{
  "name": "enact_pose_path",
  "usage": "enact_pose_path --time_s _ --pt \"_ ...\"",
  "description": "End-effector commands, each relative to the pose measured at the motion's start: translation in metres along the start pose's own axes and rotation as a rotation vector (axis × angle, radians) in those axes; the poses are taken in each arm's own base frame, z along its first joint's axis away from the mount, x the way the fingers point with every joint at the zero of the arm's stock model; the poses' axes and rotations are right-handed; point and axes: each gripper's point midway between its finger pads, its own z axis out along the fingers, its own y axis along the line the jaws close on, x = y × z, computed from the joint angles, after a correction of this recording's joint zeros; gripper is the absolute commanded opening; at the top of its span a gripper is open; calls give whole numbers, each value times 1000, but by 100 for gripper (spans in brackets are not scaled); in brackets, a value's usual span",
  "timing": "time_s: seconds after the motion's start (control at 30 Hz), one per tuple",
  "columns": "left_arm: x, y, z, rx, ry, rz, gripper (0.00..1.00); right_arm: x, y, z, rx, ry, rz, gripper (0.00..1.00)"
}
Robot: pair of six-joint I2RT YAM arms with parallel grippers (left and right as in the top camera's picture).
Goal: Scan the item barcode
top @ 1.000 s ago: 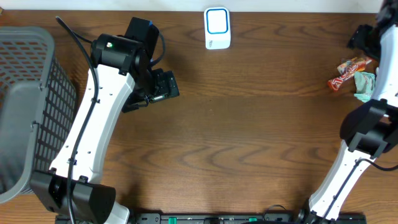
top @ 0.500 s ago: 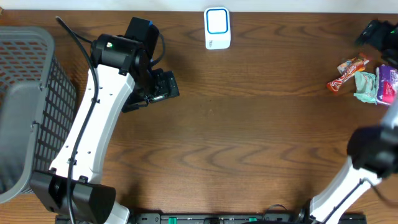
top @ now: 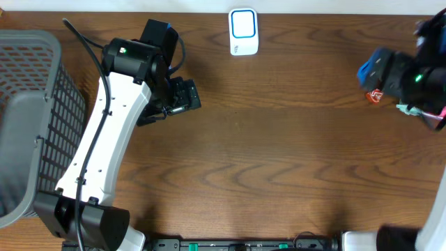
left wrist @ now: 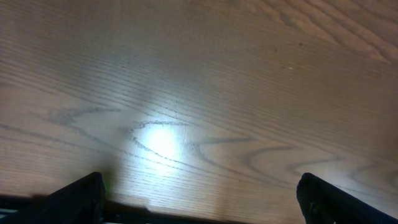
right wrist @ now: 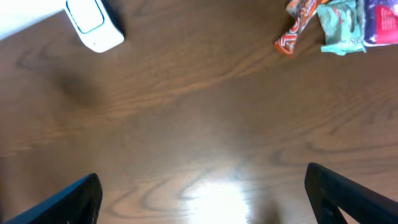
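The white scanner with a blue ring [top: 243, 31] stands at the back middle of the table; the right wrist view has it at the upper left [right wrist: 93, 23]. The items lie at the right: a red-orange snack wrapper [right wrist: 297, 28], a teal packet [right wrist: 341, 28] and a purple packet [right wrist: 382, 18]. From overhead my right arm [top: 397, 73] covers most of them; only the wrapper's end [top: 376, 95] and the teal packet's edge [top: 411, 108] show. My right gripper [right wrist: 205, 199] is open over bare wood, short of the items. My left gripper [top: 188, 97] is open and empty [left wrist: 202, 199].
A grey mesh basket [top: 28, 118] takes up the left edge, beside the left arm's base. The brown wooden table [top: 279, 153] stretches between the two arms.
My right arm has swung in from the right edge and now hangs over the items, hiding most of them from overhead. The left arm has not moved.
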Motion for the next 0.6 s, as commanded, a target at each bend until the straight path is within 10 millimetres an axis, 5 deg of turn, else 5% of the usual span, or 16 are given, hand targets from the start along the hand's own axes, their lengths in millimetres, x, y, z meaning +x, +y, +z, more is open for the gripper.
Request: enact_pose_path --time_s 0.0,0.27,0.57 --pt "-1 2 1 -10 3 -1 98 21 -15 -18 94 -76 -33 99" --pt "-1 2 1 -10 3 -1 98 66 -29 -11 51 -189 -55 99" --pt "-1 2 1 -9 3 -1 98 91 -42 30 36 -298 -100 99"
